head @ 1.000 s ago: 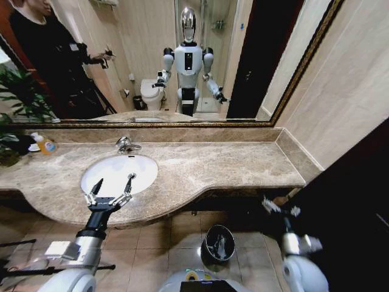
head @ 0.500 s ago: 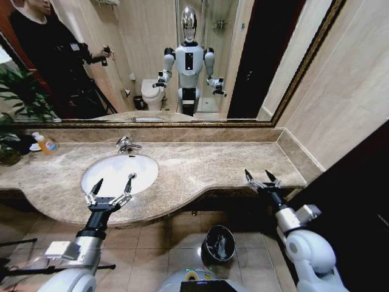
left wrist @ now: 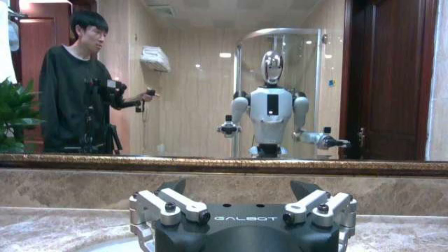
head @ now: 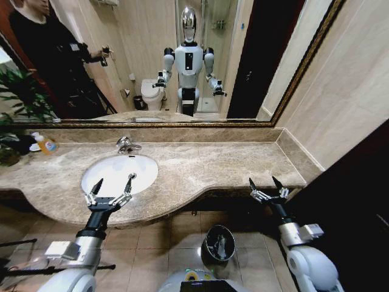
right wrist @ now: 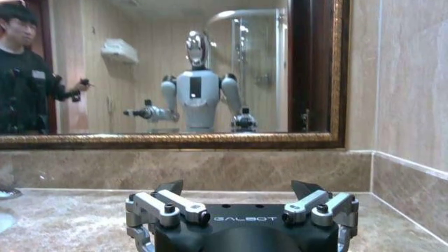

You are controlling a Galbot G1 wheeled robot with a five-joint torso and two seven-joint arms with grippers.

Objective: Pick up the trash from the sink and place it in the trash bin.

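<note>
The white oval sink (head: 115, 170) sits in the brown marble counter (head: 213, 161). No trash can be made out in it. My left gripper (head: 113, 181) hovers open over the basin's near rim; the left wrist view shows its fingers (left wrist: 171, 186) spread, with the basin's edge (left wrist: 112, 245) below. My right gripper (head: 264, 182) is open at the counter's front right edge, its fingertips (right wrist: 169, 186) spread above the marble (right wrist: 70, 220). On the floor below the counter stands the dark trash bin (head: 209, 234), with pale bits inside.
A chrome faucet (head: 126, 145) stands behind the basin. An orange-and-white bottle (head: 45, 145) and a plant (head: 18, 103) are at the far left. A mirror (head: 182, 61) runs along the back, and a tiled wall (head: 346, 91) closes the right.
My right gripper came up from beside the bin to the counter's front right edge, then settled slightly right. The left arm has not moved.
</note>
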